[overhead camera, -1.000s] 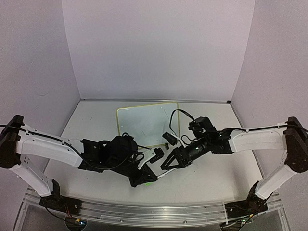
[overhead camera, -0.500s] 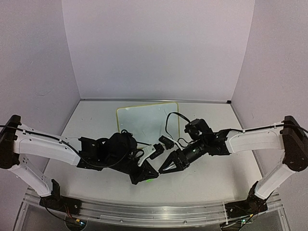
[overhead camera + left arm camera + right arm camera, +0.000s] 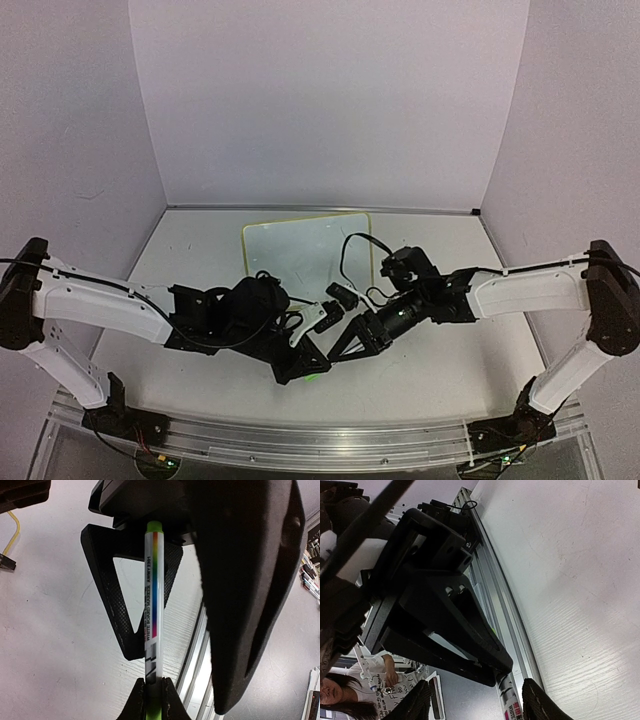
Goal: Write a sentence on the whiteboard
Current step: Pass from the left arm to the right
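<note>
Lilac walls close in a white table, and the whiteboard sits at the back middle of it, beyond both arms and touched by neither. From above we see its face as plain white. No sentence shows on it, though fine strokes could be too small to read at this range. Nearer the bases, the left gripper is clamped on a marker, whose barrel runs straight out from the fingertips. The right gripper faces it tip to tip, its fingers standing apart on either side of the marker's far end and not pinching it. We judge the task barely begun: the green cap seems to be on and wants pulling off, and all the writing is left.
</note>
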Tool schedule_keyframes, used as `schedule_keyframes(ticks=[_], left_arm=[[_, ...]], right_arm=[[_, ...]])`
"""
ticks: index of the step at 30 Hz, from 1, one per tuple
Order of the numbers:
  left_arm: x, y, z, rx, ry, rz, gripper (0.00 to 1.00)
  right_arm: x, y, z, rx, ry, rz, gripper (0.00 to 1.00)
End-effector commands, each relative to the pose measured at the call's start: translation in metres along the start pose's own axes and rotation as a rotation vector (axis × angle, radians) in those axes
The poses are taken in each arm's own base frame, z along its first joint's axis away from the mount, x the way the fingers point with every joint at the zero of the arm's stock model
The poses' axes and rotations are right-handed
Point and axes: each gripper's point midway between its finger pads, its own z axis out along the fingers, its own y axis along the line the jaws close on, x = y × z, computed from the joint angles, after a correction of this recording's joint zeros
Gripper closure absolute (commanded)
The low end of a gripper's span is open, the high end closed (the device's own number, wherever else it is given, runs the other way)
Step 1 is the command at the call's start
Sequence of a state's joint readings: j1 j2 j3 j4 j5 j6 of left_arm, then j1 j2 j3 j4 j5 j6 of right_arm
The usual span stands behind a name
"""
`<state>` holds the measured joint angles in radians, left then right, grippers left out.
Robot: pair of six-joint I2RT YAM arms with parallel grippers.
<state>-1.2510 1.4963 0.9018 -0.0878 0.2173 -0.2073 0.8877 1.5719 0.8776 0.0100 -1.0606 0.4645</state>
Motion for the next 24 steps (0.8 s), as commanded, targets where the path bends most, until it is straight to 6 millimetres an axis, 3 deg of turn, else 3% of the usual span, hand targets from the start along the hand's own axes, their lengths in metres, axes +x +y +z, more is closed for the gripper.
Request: schedule_keyframes(ticks=[1,10,20,24], left_arm=[[-0.022,-0.008,-0.002,0.026,-0.037,0.015,1.0],[-0.023,-0.006,-0.003,0.008,-0.037,0.018,1.0],[-0.024,-0.002,-0.007,0.004,-0.036,0.013,1.0],[-0.023,0.0,-0.006,0.0,-0.03,0.011,1.0]], right_arm=[[-0.011,0.012,0.004,-0.032,-0.008,-0.053,0.44],[-0.003,0.003,0.01,-0.022,0.021,-0.028,0.61],[0.0,-0.003,0.014,-0.006,0.038,-0.034,0.69],[0.003,-0.003,0.014,-0.005,0.051,-0.018,0.77]])
